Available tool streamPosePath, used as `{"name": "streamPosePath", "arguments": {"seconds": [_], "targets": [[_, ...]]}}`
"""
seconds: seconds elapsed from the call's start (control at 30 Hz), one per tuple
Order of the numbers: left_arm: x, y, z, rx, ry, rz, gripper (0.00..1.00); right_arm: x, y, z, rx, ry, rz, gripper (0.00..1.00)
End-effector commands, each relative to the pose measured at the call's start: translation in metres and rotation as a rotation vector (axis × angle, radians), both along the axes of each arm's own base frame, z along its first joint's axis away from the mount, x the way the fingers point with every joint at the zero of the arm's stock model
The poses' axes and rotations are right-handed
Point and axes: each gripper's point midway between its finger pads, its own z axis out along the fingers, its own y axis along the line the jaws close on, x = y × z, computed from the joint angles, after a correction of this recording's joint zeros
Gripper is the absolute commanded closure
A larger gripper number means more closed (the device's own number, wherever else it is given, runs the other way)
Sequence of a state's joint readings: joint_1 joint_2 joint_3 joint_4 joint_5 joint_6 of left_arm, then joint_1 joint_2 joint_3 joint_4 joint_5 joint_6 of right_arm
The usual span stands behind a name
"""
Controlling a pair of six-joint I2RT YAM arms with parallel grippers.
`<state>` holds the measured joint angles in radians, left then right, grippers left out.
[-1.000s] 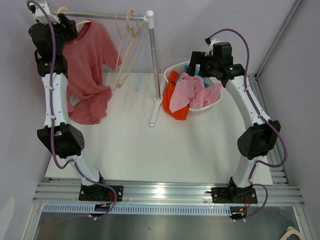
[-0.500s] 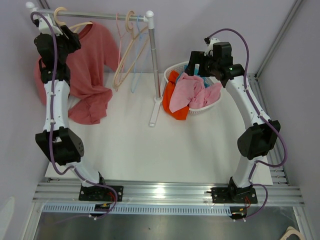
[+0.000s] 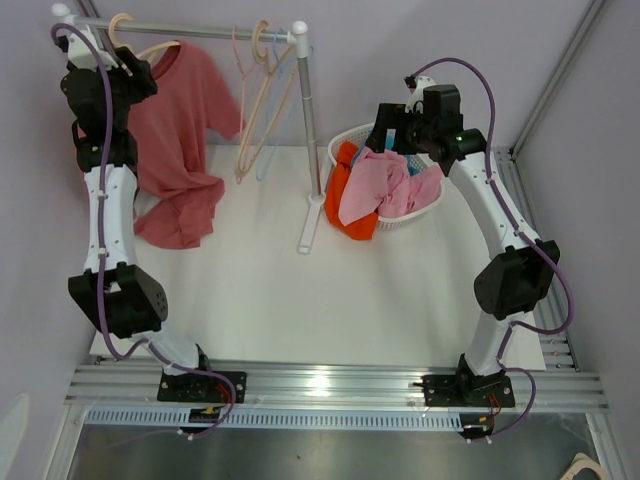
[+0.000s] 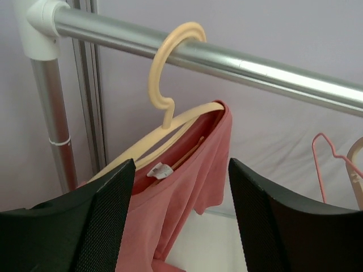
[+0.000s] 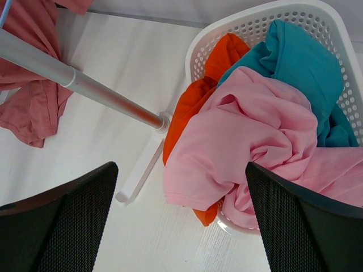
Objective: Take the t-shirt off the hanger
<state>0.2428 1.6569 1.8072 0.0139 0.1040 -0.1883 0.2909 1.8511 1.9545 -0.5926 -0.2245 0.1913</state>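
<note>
- Red cloth of the t-shirt [image 3: 185,120] hangs on the cream hanger [image 3: 165,47] at the left end of the rail [image 3: 210,30]. Its lower hem lies bunched on the table [image 3: 300,290].
- Top view, change: the left hand [image 3: 135,72] was up at the rail one second ago and now sits lower, just beside the collar. Less cloth shows left of the arm than half a second ago. The right hand [image 3: 393,125] is unmoved over the basket [image 3: 350,135].
- Left wrist view: the left hand's fingers [image 4: 96,226] stand apart and clamp nothing. The collar and the hanger's neck lie beyond the gap. A small white tag [image 4: 160,169] sits inside the collar; no writing on it can be read.
- Right wrist view: the right hand's fingers [image 5: 62,226] stand wide apart and hold nothing. Below them the basket holds a pink garment [image 5: 249,130], a teal garment [image 5: 295,62] and an orange garment [image 5: 193,113].
</note>
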Motion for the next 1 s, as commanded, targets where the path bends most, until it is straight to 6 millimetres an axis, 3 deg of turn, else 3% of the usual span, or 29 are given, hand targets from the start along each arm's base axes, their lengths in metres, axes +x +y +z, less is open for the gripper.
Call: {"name": "streamPosePath", "arguments": {"seconds": [0.0,0.03,0.2,0.27,0.33,0.37,0.47,0.57,0.6,0.63,0.67,0.7,0.87,0.97], "targets": [[-0.01,0.006,0.05,0.055,-0.095,0.028,0.28,0.003,0.008,0.016,0.035,-0.046,0.018,0.01],[0.003,0.01,0.037,0.044,-0.057,0.027,0.28,0.003,0.009,0.015,0.038,-0.043,0.022,0.01],[0.022,0.021,0.037,0.071,-0.126,0.061,0.2,0.006,0.011,0.013,0.041,-0.047,0.033,0.0],[0.03,0.017,0.034,0.069,-0.141,0.032,0.17,0.009,0.011,0.013,0.041,-0.05,0.035,0.0],[0.034,0.014,0.043,0.067,-0.158,0.014,0.17,0.012,0.01,0.01,0.043,-0.042,0.032,0.0],[0.045,0.016,0.03,0.062,-0.126,0.012,0.15,0.013,0.01,0.01,0.044,-0.041,0.033,0.01],[0.049,0.011,0.032,0.073,-0.125,-0.002,0.15,0.014,0.012,0.014,0.049,-0.048,0.042,0.01],[0.056,0.009,0.03,0.083,-0.12,-0.02,0.39,0.014,0.011,0.012,0.048,-0.045,0.037,0.01],[0.063,0.008,0.028,0.084,-0.11,-0.032,0.64,0.014,0.011,0.013,0.049,-0.048,0.037,0.0],[0.062,0.006,0.039,0.091,-0.123,-0.034,0.74,0.014,0.011,0.012,0.049,-0.046,0.039,0.01],[0.064,0.006,0.037,0.103,-0.107,-0.024,0.82,0.014,0.011,0.013,0.05,-0.046,0.04,0.0],[0.067,0.006,0.035,0.115,-0.101,-0.017,0.99,0.012,0.011,0.015,0.054,-0.049,0.042,0.01],[0.065,-0.006,0.035,0.153,-0.074,-0.01,0.99,0.008,0.011,0.013,0.06,-0.04,0.045,0.0],[0.053,-0.017,0.047,0.158,-0.095,-0.029,0.99,0.005,0.011,0.016,0.066,-0.043,0.046,0.0]]}}
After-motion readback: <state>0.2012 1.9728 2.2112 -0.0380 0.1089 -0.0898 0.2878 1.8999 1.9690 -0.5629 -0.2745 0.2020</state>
